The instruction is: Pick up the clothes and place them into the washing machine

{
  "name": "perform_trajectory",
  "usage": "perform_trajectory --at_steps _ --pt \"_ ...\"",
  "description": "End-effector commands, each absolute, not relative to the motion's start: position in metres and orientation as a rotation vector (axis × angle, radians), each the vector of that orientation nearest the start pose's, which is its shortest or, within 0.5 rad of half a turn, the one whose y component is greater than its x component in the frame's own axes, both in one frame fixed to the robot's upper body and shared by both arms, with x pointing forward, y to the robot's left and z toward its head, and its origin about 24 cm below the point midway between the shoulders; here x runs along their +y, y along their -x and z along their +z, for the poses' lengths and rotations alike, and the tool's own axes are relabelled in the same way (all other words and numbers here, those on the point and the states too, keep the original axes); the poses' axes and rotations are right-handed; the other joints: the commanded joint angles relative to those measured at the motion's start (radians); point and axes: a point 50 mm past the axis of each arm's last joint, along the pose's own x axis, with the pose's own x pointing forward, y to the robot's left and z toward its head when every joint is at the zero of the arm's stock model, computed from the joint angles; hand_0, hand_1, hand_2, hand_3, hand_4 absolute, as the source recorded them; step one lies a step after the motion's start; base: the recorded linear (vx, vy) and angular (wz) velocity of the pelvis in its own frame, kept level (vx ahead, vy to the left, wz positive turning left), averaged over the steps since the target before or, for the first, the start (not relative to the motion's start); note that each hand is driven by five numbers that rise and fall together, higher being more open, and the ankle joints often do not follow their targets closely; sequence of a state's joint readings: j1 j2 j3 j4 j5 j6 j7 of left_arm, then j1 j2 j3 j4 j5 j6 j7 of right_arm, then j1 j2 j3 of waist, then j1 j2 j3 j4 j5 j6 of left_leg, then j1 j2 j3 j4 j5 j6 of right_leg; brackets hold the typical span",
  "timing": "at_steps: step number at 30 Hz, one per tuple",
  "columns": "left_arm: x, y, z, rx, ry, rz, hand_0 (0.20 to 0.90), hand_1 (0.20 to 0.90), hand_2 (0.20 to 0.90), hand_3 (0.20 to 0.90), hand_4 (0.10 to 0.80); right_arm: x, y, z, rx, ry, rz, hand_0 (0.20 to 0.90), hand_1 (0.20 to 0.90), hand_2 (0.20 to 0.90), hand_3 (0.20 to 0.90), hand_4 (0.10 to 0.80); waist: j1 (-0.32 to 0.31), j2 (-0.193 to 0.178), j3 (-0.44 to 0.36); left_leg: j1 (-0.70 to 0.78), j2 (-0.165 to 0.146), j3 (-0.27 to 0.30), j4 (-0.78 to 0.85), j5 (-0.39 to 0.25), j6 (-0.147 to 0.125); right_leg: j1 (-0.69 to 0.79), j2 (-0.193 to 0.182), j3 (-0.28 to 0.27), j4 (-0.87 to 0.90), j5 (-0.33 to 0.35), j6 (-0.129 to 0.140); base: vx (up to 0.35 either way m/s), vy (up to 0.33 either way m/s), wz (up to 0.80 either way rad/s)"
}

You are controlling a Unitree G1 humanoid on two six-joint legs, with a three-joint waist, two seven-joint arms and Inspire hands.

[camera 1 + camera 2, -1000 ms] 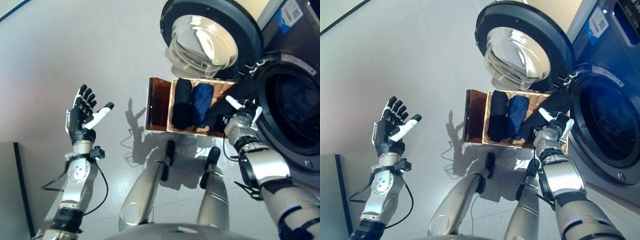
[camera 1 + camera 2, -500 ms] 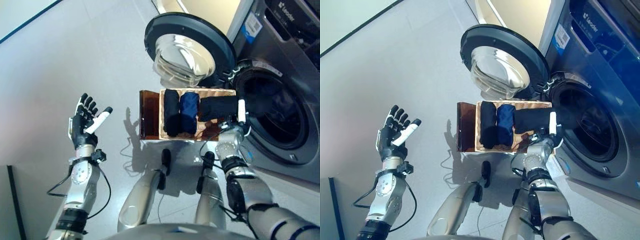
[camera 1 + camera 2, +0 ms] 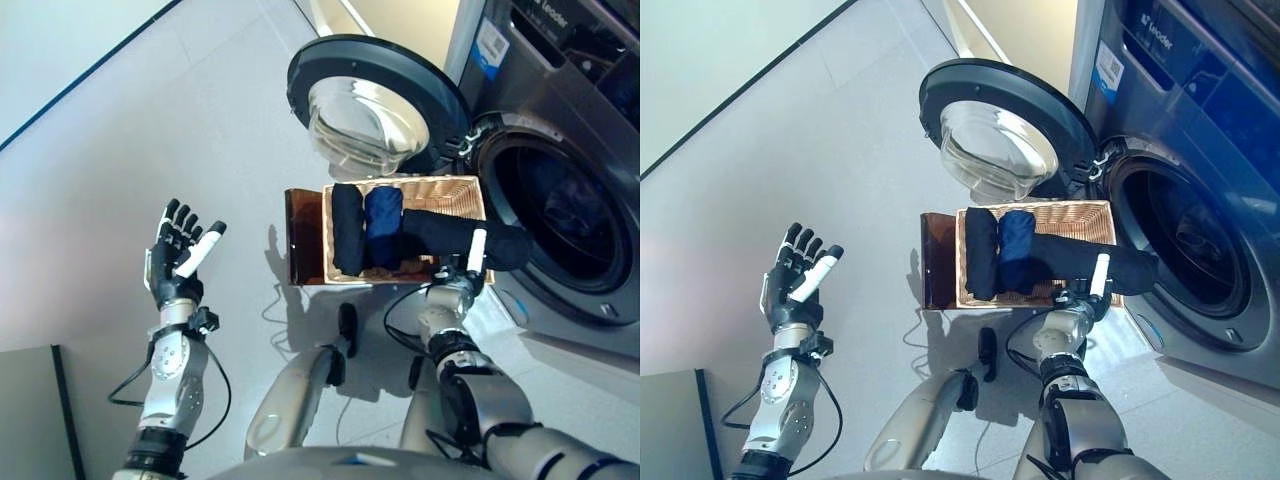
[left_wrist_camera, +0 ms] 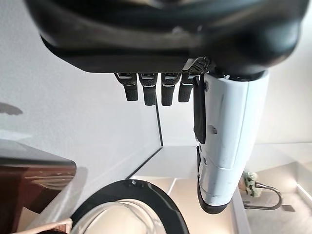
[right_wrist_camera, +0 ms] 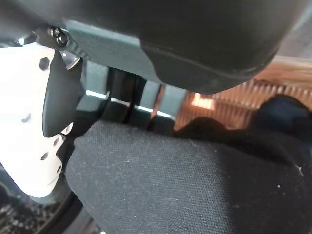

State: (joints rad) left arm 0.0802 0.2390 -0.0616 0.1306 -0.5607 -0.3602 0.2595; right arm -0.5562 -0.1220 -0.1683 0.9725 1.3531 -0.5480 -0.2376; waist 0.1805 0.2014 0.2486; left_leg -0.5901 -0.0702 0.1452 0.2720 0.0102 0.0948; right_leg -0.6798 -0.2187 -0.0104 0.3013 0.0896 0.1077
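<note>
A shallow wicker basket [image 3: 440, 184] rests on a low dark brown box [image 3: 305, 236] beside the washing machine. In it lie a rolled black garment [image 3: 347, 230] and a rolled blue garment [image 3: 382, 222]. My right hand [image 3: 466, 282] is shut on another black garment [image 3: 455, 236], held level across the basket's right edge. The garment's far end reaches the rim of the drum opening [image 3: 560, 215]. In the right wrist view the black garment [image 5: 195, 180] lies against my fingers, beside the white thumb. My left hand [image 3: 176, 262] is open and empty, raised over the floor at the left.
The machine's round door [image 3: 375, 105] stands open behind the basket, its glass bowl facing out. Dark laundry shows inside the drum. A grey panel [image 3: 30, 420] sits at the lower left. Bare grey floor lies between my left hand and the box.
The camera has shifted. My right hand has kept hold of the black garment and shifted it slightly, near the drum opening. My left hand has drifted a little.
</note>
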Motion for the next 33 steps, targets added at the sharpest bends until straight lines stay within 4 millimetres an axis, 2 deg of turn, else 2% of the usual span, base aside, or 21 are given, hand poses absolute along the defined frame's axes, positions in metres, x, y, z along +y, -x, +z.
perform_trajectory --at_steps 1,4,5,6,10,11,12,14,15,17,19,20,25,28,33 --pt "0.231 -0.228 0.06 -0.322 0.315 0.37 0.9 0.9 0.9 0.9 0.8 -0.263 -0.33 0.053 -0.319 -1.114 -0.823 0.2 0.2 0.2 0.2 0.3 0.013 0.043 -0.034 -0.118 0.029 -0.049 -0.013 0.021 -0.099 -0.016 0.022 -0.02 0.042 -0.088 -0.054 0.0 0.0 0.0" --pt "0.234 -0.227 0.063 -0.337 0.299 0.374 0.9 0.9 0.9 0.9 0.8 -0.282 -0.333 0.078 -0.408 -1.09 -0.848 0.2 0.2 0.2 0.2 0.3 0.016 0.045 -0.039 -0.116 0.034 -0.052 -0.015 0.02 -0.103 -0.015 0.025 -0.018 0.047 -0.097 -0.054 0.036 -0.019 0.02" --pt "0.234 -0.227 0.063 -0.338 0.3 0.373 0.9 0.9 0.9 0.9 0.8 -0.282 -0.334 0.079 -0.409 -1.088 -0.848 0.2 0.2 0.2 0.2 0.3 0.017 0.046 -0.038 -0.116 0.034 -0.052 -0.015 0.02 -0.103 -0.015 0.025 -0.018 0.048 -0.097 -0.054 0.045 -0.025 -0.01" --pt "0.237 -0.227 0.065 -0.343 0.278 0.378 0.9 0.9 0.9 0.9 0.8 -0.3 -0.335 0.103 -0.494 -1.069 -0.876 0.2 0.2 0.2 0.2 0.3 0.018 0.05 -0.04 -0.113 0.035 -0.053 -0.016 0.02 -0.105 -0.015 0.027 -0.015 0.049 -0.102 -0.055 0.043 -0.026 -0.02" --pt "0.245 -0.227 0.071 -0.366 0.232 0.385 0.9 0.9 0.9 0.9 0.8 -0.338 -0.331 0.164 -0.669 -0.952 -0.912 0.2 0.2 0.2 0.2 0.3 0.029 0.061 -0.05 -0.11 0.037 -0.055 -0.02 0.02 -0.107 -0.017 0.026 -0.016 0.055 -0.11 -0.054 0.041 -0.023 -0.01" --pt "0.245 -0.228 0.071 -0.368 0.234 0.384 0.9 0.9 0.9 0.9 0.8 -0.339 -0.331 0.167 -0.671 -0.948 -0.915 0.2 0.2 0.2 0.2 0.3 0.031 0.064 -0.048 -0.111 0.038 -0.055 -0.02 0.02 -0.108 -0.019 0.026 -0.016 0.056 -0.11 -0.054 0.0 0.0 0.0" --pt "0.249 -0.227 0.076 -0.39 0.207 0.388 0.9 0.9 0.9 0.9 0.8 -0.354 -0.326 0.202 -0.766 -0.879 -0.92 0.2 0.2 0.2 0.2 0.3 0.04 0.067 -0.054 -0.111 0.037 -0.055 -0.026 0.021 -0.108 -0.02 0.027 -0.017 0.059 -0.114 -0.053 0.017 -0.032 -0.01" --pt "0.252 -0.226 0.079 -0.404 0.189 0.387 0.9 0.9 0.9 0.9 0.8 -0.363 -0.322 0.239 -0.837 -0.78 -0.917 0.2 0.2 0.2 0.2 0.3 0.046 0.069 -0.056 -0.111 0.039 -0.057 -0.03 0.026 -0.111 -0.026 0.028 -0.016 0.062 -0.115 -0.053 0.009 -0.021 -0.01" --pt "0.253 -0.226 0.081 -0.408 0.184 0.385 0.9 0.9 0.9 0.9 0.8 -0.365 -0.321 0.251 -0.855 -0.75 -0.917 0.9 0.9 0.9 0.9 0.8 0.048 0.071 -0.056 -0.113 0.039 -0.056 -0.031 0.028 -0.113 -0.029 0.028 -0.016 0.064 -0.116 -0.054 0.0 0.0 0.0" --pt "0.254 -0.225 0.08 -0.402 0.174 0.388 0.9 0.9 0.9 0.9 0.8 -0.368 -0.32 0.265 -0.853 -0.666 -0.905 0.9 0.9 0.9 0.9 0.8 0.049 0.071 -0.056 -0.114 0.041 -0.057 -0.035 0.031 -0.115 -0.034 0.029 -0.017 0.067 -0.117 -0.054 0.0 0.0 0.0" --pt "0.254 -0.225 0.08 -0.399 0.178 0.389 0.9 0.9 0.9 0.9 0.8 -0.367 -0.324 0.27 -0.834 -0.624 -0.878 0.9 0.9 0.9 0.9 0.8 0.047 0.07 -0.054 -0.115 0.044 -0.054 -0.039 0.034 -0.116 -0.041 0.031 -0.016 0.07 -0.114 -0.055 0.0 0.0 0.0" --pt "0.254 -0.224 0.079 -0.396 0.185 0.391 0.9 0.9 0.9 0.9 0.8 -0.365 -0.326 0.266 -0.821 -0.629 -0.872 0.9 0.9 0.9 0.9 0.8 0.044 0.071 -0.053 -0.116 0.045 -0.051 -0.041 0.035 -0.116 -0.043 0.032 -0.014 0.069 -0.113 -0.056 0.0 0.0 0.0" --pt "0.252 -0.223 0.078 -0.395 0.202 0.387 0.9 0.9 0.9 0.9 0.8 -0.361 -0.333 0.228 -0.699 -0.631 -0.883 0.9 0.9 0.9 0.9 0.8 0.036 0.068 -0.058 -0.12 0.048 -0.045 -0.04 0.034 -0.113 -0.051 0.039 -0.012 0.073 -0.111 -0.059 0.0 0.0 0.0" --pt "0.254 -0.222 0.079 -0.406 0.207 0.398 0.9 0.9 0.9 0.9 0.8 -0.358 -0.334 0.211 -0.656 -0.637 -0.886 0.9 0.9 0.9 0.9 0.8 0.034 0.068 -0.065 -0.122 0.047 -0.043 -0.038 0.03 -0.113 -0.057 0.038 -0.011 0.078 -0.112 -0.06 0.0 0.0 0.0" --pt "0.259 -0.22 0.08 -0.414 0.202 0.425 0.9 0.9 0.9 0.9 0.8 -0.355 -0.335 0.198 -0.619 -0.651 -0.897 0.9 0.9 0.9 0.9 0.8 0.036 0.063 -0.073 -0.127 0.045 -0.044 -0.04 0.032 -0.113 -0.06 0.037 -0.013 0.075 -0.109 -0.06 0.0 0.0 0.0"
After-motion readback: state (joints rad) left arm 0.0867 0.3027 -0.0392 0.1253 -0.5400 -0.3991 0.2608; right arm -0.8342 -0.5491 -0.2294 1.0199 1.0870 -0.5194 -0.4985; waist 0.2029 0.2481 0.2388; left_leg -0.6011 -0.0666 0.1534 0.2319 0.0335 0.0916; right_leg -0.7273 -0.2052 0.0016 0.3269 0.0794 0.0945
